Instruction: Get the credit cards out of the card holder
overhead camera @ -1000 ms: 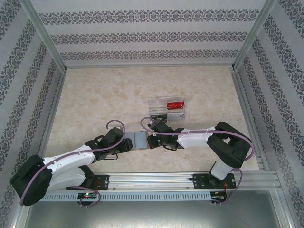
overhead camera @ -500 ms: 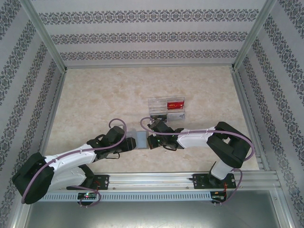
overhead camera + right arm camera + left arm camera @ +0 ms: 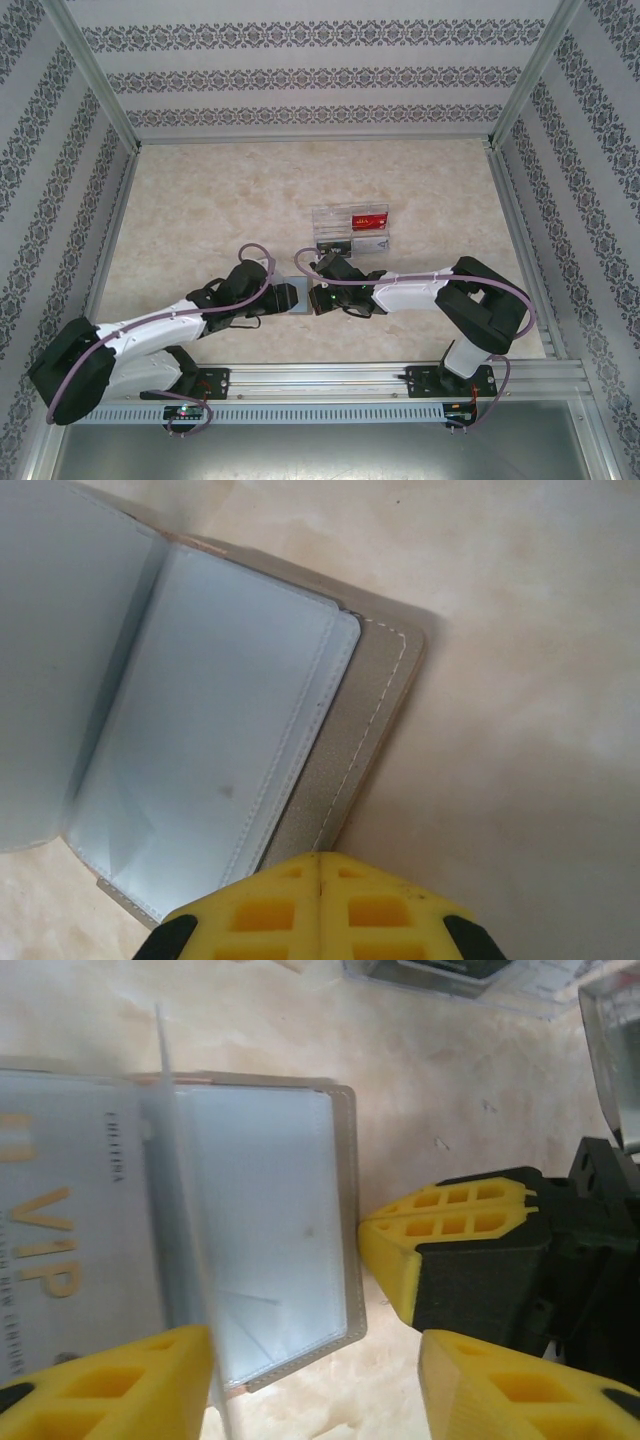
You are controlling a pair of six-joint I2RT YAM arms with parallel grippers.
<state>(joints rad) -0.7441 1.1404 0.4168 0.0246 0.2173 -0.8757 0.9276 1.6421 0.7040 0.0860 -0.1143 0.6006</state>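
Left wrist view looks down between the left gripper's [image 3: 315, 1370] spread jaws onto the open card holder [image 3: 346, 1210], which lies on the table just ahead of the fingertips. A clear sleeve leaf [image 3: 185, 1210] stands upright against one finger, and on that finger's outer side a pale card marked VIP [image 3: 60, 1240] appears to sit in its pocket. The right gripper [image 3: 320, 910], jaws pressed together, bears on the holder's grey cover edge — a pin, I judge, keeping the case flat while the left works at the card. Compared with a second ago, the left gripper has advanced over the holder — most of it is now covered — while the right has not moved.
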